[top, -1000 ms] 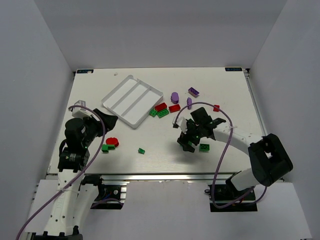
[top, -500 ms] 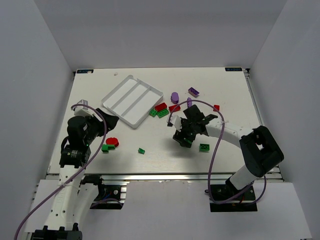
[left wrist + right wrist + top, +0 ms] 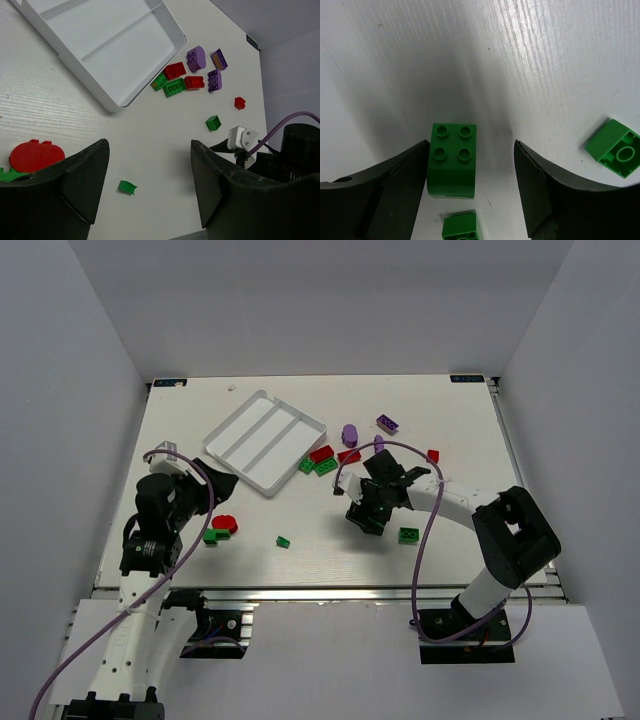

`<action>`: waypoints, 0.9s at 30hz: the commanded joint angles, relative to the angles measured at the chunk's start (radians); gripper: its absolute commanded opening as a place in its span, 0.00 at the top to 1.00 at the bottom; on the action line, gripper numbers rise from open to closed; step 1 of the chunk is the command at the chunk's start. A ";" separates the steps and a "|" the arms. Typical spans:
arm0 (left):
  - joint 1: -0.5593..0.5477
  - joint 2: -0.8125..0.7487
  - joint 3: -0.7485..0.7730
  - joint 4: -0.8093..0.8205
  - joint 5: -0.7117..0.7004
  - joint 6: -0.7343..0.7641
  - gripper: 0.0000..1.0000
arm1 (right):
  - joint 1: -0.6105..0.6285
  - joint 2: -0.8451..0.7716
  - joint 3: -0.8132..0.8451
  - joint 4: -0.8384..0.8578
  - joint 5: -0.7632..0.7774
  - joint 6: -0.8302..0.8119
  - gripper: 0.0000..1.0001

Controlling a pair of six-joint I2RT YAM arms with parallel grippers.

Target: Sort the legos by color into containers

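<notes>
Seen from above, the white tray [image 3: 262, 440] lies slantwise on the far left part of the table [image 3: 300, 575]. The bricks all lie on the table outside it. Red and green bricks [image 3: 326, 461] cluster just off its right corner, with purple bricks [image 3: 349, 432] beyond them. A round red brick [image 3: 225, 523] lies near the left claw [image 3: 218, 483], and a tiny green piece [image 3: 284, 540] sits mid-table. Compared with a second ago, the right claw [image 3: 366, 518] has moved only a little, and its arm has folded in closer. The left arm has shifted only slightly. The tray and bricks lie where they did.

In the left wrist view, the left claw's fingers [image 3: 82, 180] stand wide apart with nothing between them. The round red brick is by the left-hand finger, and the tray's corner is ahead.

In the right wrist view, the right claw's fingers [image 3: 400, 190] stand wide on either side of a four-stud green brick [image 3: 452, 160] that sits studs-up on the table. One finger is right against it, though whether they touch I cannot tell. The other finger leaves a clear gap, so the brick is not gripped. A second green brick [image 3: 460, 227] shows at the bottom edge. An overturned green brick [image 3: 617, 152] lies off to the right.
</notes>
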State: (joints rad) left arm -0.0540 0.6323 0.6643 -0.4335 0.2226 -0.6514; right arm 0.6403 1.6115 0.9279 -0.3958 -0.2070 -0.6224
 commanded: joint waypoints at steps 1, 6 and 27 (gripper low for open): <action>0.002 -0.014 -0.005 0.013 0.011 0.010 0.24 | 0.012 0.007 0.038 -0.020 0.015 -0.017 0.28; 0.000 -0.025 -0.006 0.009 0.008 0.007 0.24 | 0.018 0.008 0.042 -0.020 0.018 -0.013 0.36; 0.000 -0.031 -0.055 0.441 0.311 -0.264 0.26 | 0.009 -0.010 0.489 -0.100 -0.416 0.262 0.92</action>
State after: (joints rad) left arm -0.0540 0.5964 0.5961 -0.1650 0.4355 -0.8352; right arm 0.6548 1.6157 1.2762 -0.4831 -0.4736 -0.4553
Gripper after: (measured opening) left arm 0.742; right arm 0.429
